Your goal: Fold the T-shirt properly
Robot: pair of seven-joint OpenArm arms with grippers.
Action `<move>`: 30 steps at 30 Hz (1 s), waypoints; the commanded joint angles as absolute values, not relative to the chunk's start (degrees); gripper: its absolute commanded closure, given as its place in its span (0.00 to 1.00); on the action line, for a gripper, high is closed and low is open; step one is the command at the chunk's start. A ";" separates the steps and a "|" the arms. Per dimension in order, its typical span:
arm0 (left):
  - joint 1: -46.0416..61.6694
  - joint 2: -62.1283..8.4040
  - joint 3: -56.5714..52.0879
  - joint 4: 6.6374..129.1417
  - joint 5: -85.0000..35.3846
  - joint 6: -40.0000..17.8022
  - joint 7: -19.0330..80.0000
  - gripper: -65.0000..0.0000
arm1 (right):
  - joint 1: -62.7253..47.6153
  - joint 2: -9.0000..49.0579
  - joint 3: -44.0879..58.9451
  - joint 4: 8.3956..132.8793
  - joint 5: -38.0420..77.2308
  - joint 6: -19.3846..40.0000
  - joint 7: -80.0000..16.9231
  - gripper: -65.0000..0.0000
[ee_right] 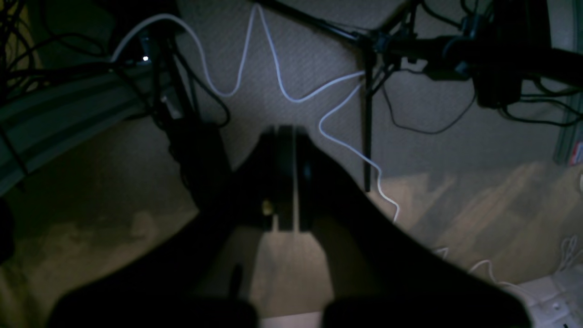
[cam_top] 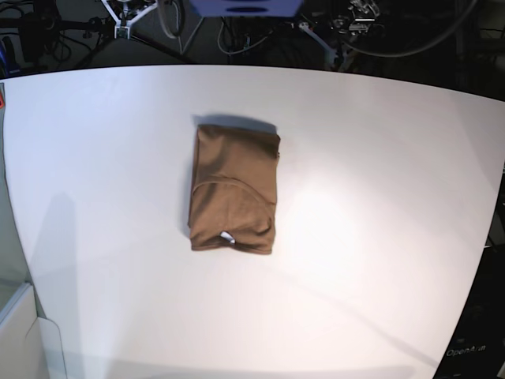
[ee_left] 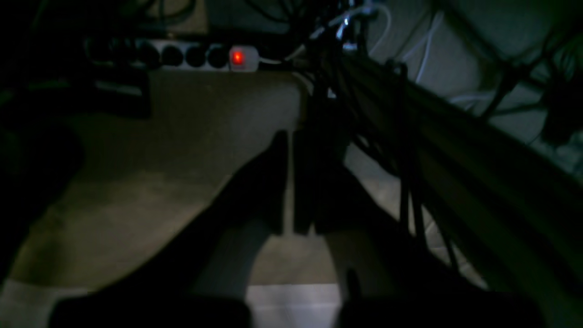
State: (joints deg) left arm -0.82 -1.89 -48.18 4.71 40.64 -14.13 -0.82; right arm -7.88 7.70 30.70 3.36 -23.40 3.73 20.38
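On the white table point(cam_top: 379, 237), the base view alone shows the T-shirt point(cam_top: 233, 189) folded small. Wrist views show only dim floor — the left gripper point(ee_left: 289, 182) and right gripper point(ee_right: 286, 177) are both closed, holding nothing.

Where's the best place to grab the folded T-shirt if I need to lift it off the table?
Probably the T-shirt at its near short edge, coming from the front of the table. Layers stack there beside the white label, so one pinch likely catches them all.

Both wrist views are dim and blurred, each pincer a dark silhouette; the T-shirt's point(cam_top: 233, 189) label shows in neither.
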 commanded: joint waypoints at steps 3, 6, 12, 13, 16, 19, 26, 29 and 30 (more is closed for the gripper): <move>-1.80 -1.89 -48.04 4.79 38.46 -14.46 3.21 0.95 | -8.04 6.99 30.81 3.38 -23.08 0.57 20.88 0.99; -2.07 -1.98 -48.04 4.88 36.79 -14.46 5.05 0.95 | -7.96 5.32 30.73 3.38 -23.08 -0.92 19.82 0.99; -1.71 -1.89 -38.46 4.88 45.67 -14.55 -2.33 0.95 | -7.87 4.09 30.55 3.47 -23.08 -0.75 20.00 1.00; -1.54 -1.89 -35.38 4.88 48.04 -14.37 -4.18 0.95 | -7.87 4.09 30.55 3.47 -23.08 -0.75 20.00 1.00; -0.31 -2.07 -28.09 5.14 53.32 -14.02 -7.43 0.95 | -7.87 4.26 30.46 3.47 -23.34 -0.75 19.82 1.00; -0.40 -3.03 -24.13 5.23 55.96 -13.93 -8.48 0.95 | -7.87 4.53 30.37 3.56 -23.34 -0.66 19.56 1.00; -1.10 -3.38 -13.93 5.32 62.64 -13.93 -8.57 0.95 | -7.87 5.23 29.23 3.74 -23.43 -0.66 19.82 1.00; -1.27 -3.38 -12.62 5.23 63.60 -13.85 -8.66 0.95 | -7.96 5.23 28.26 3.74 -23.43 -0.66 20.00 1.00; -1.45 -3.21 -12.35 5.23 64.31 -13.85 -8.66 0.95 | -7.96 5.23 27.74 3.74 -23.43 -0.66 20.00 1.00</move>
State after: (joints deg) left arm -1.26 -3.14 -12.43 5.21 64.10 -13.67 -8.36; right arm -7.64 4.89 27.75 3.64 -23.44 -0.47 19.53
